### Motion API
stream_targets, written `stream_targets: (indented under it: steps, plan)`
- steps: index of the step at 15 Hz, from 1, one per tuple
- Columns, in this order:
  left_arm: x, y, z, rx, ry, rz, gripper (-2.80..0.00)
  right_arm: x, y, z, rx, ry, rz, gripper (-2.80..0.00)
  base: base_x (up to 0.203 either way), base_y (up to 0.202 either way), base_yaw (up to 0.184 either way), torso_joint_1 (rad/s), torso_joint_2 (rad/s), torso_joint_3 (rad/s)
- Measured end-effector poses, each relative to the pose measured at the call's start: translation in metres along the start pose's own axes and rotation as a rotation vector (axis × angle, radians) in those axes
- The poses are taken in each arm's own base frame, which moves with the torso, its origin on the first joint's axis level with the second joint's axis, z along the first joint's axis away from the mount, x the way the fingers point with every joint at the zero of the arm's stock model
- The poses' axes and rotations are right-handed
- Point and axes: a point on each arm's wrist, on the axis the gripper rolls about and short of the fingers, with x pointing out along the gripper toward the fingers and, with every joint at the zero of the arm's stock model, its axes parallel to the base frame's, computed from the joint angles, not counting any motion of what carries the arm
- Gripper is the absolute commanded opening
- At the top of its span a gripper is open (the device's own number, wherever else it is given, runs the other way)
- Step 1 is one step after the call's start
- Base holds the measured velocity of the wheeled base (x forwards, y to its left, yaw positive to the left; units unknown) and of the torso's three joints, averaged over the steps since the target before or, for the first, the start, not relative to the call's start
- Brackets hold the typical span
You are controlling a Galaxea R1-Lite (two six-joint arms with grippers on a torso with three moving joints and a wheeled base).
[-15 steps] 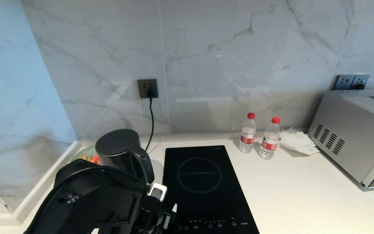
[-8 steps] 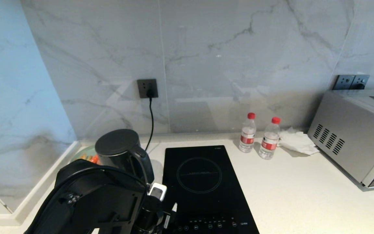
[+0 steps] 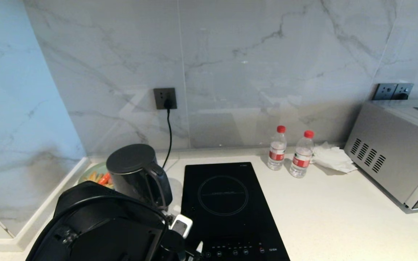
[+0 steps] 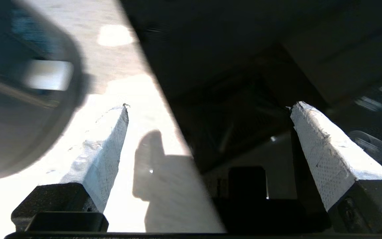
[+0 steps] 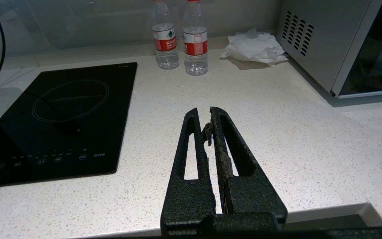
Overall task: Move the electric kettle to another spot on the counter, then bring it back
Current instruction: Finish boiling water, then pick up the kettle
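The electric kettle (image 3: 136,174), glossy black with a flat grey lid and a loop handle turned toward the hob, stands upright at the counter's (image 3: 321,210) back left. My left arm fills the lower left of the head view. Its gripper (image 3: 191,237) hangs open in front of the kettle, just off the handle, over the seam between counter and hob. In the left wrist view the white fingertips (image 4: 111,139) stand wide apart with nothing between them, and the kettle's dark blurred side (image 4: 18,109) lies beside one finger. My right gripper (image 5: 204,114) is parked shut above the counter (image 5: 277,132) near its front edge.
A black induction hob (image 3: 227,203) lies right of the kettle. Two red-capped water bottles (image 3: 277,148) and a crumpled tissue (image 3: 334,157) sit at the back, a steel oven (image 3: 397,145) at far right. A cord hangs from the wall socket (image 3: 165,98). A plate of food (image 3: 98,176) sits behind the kettle.
My left arm has drawn back toward the near edge, its open fingers lower in the head view. The kettle has not moved.
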Motion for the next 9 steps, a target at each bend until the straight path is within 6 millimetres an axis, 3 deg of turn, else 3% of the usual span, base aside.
stream_targets:
  steps: [4, 9]
  plan:
    - [-0.01, -0.001, 0.014, -0.011, -0.051, -0.017, 0.0, 0.0, 0.0, 0.0, 0.0, 0.0, 0.0, -2.8, 0.0, 0.0, 0.0, 0.0, 0.0, 0.0]
    - [-0.024, 0.021, 0.023, -0.067, -0.062, 0.022, 0.0, 0.0, 0.0, 0.0, 0.0, 0.0, 0.0, -2.8, 0.0, 0.0, 0.0, 0.0, 0.0, 0.0]
